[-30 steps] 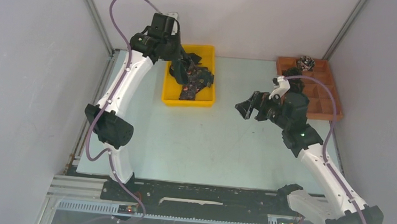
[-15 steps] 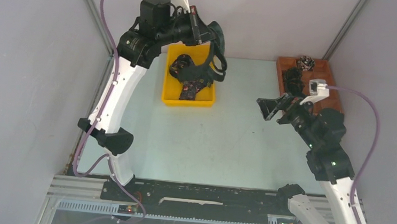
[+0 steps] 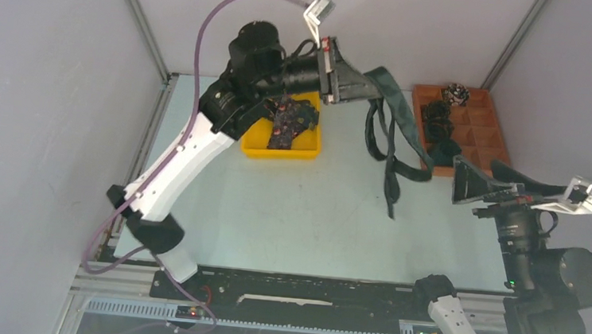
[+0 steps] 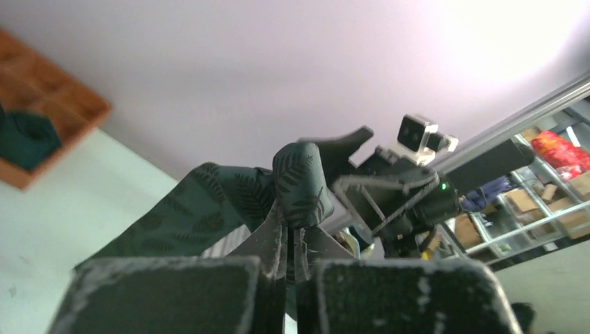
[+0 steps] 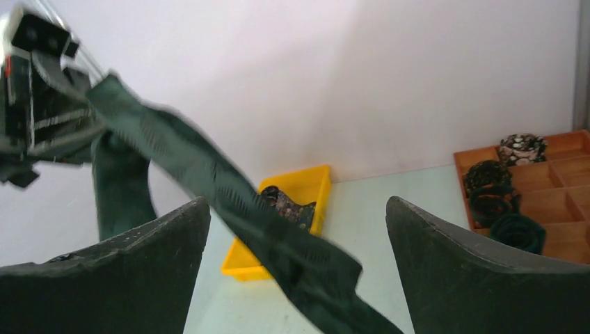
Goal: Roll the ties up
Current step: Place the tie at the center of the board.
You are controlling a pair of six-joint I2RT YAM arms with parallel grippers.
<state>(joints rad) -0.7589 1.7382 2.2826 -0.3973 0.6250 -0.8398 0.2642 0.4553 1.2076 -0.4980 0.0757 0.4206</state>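
A dark green tie with a faint leaf pattern hangs in folds from my left gripper, high above the table right of the yellow bin. The left wrist view shows the jaws shut on a fold of this tie. More patterned ties lie in the bin. My right gripper stands wide open at the right, level with the tie's lower part and apart from it. In the right wrist view the tie hangs blurred beyond the open fingers.
A brown compartment tray at the back right holds rolled ties, also seen in the right wrist view. The yellow bin sits at the back. Grey walls and metal posts close in the table.
My left arm lifted the green tie out of the yellow bin and swung it right, over the table's middle. My right arm drew back and rose toward the near right, still open.
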